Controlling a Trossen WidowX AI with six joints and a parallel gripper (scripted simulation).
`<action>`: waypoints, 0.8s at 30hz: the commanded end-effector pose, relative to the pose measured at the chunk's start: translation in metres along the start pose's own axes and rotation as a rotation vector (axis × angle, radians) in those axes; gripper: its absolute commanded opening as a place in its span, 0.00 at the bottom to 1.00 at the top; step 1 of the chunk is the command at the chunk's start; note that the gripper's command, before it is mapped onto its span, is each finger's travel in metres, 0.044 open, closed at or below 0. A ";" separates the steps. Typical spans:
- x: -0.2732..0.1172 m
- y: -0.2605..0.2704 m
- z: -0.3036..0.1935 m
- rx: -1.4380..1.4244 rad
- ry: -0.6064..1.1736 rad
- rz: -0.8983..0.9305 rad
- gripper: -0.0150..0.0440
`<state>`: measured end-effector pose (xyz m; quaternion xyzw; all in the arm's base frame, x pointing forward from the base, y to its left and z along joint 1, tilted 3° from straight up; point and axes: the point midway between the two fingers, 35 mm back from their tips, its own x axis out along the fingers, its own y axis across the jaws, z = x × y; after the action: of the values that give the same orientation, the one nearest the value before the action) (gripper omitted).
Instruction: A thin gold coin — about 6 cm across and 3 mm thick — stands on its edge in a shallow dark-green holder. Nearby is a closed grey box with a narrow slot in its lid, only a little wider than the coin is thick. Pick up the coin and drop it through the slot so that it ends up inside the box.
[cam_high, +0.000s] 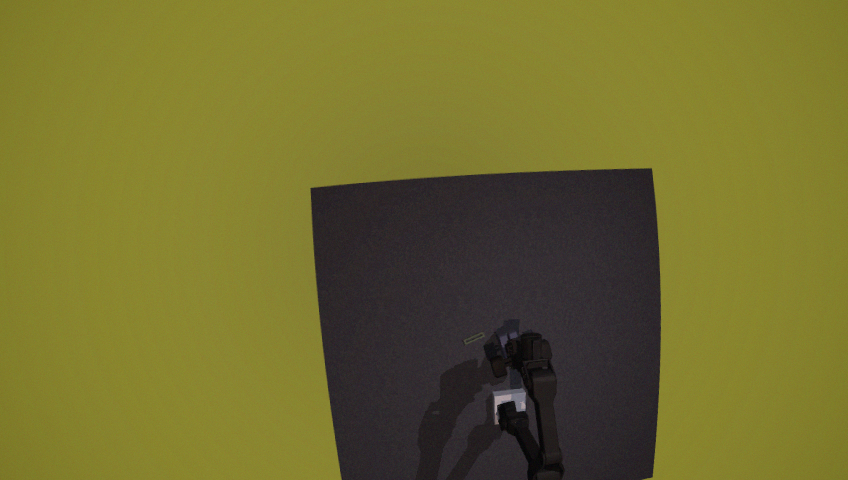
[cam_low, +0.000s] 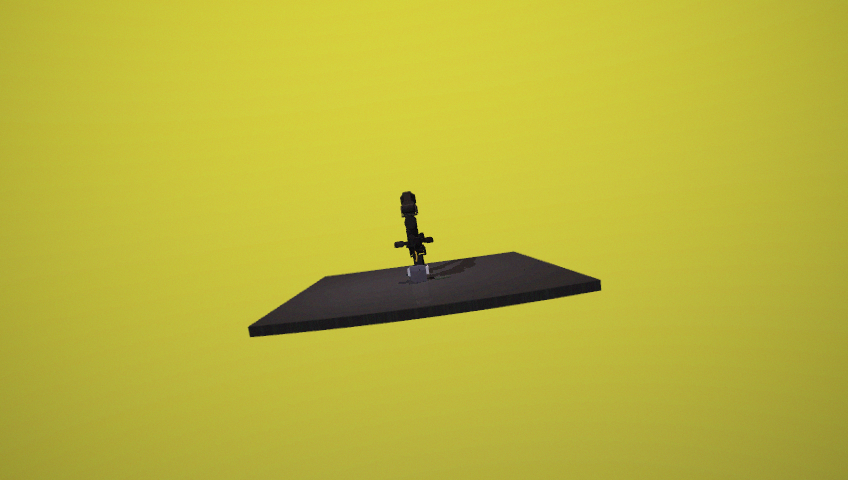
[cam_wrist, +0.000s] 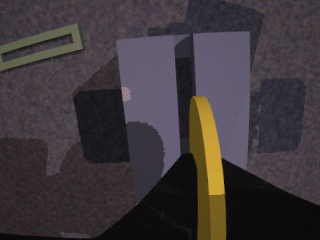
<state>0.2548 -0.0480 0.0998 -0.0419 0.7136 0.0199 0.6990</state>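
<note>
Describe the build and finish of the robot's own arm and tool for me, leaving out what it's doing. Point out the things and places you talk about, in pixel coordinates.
The arm (cam_high: 544, 395) (cam_low: 410, 228) is dark, black to brownish, built of chunky blocky joints joined by narrower links. In the wrist view the tool's fingers look plain black, with straight edges narrowing toward the tips. No markings or cables can be made out.

There is one robot arm (cam_high: 546, 404) (cam_low: 411, 223), and it has one hand (cam_wrist: 196, 164). One gold coin (cam_wrist: 209, 172) is in sight. On the one tabletop (cam_high: 416, 249) (cam_low: 357, 297) (cam_wrist: 30, 110) are one slotted grey box (cam_high: 505, 340) (cam_low: 418, 273) (cam_wrist: 220, 70) and one green coin holder (cam_high: 465, 342) (cam_wrist: 77, 40). The box lid has one slot (cam_wrist: 184, 95), and the holder has one narrow opening. The tabletop shows four corners in the exterior view and three in the top view.
</note>
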 end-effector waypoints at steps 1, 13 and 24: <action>0.000 0.000 -0.001 -0.002 0.001 0.000 0.25; 0.003 0.001 0.000 0.001 0.000 0.000 0.25; 0.007 0.001 -0.002 0.003 0.000 0.000 0.25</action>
<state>0.2545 -0.0471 0.0952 -0.0420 0.7130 0.0199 0.6996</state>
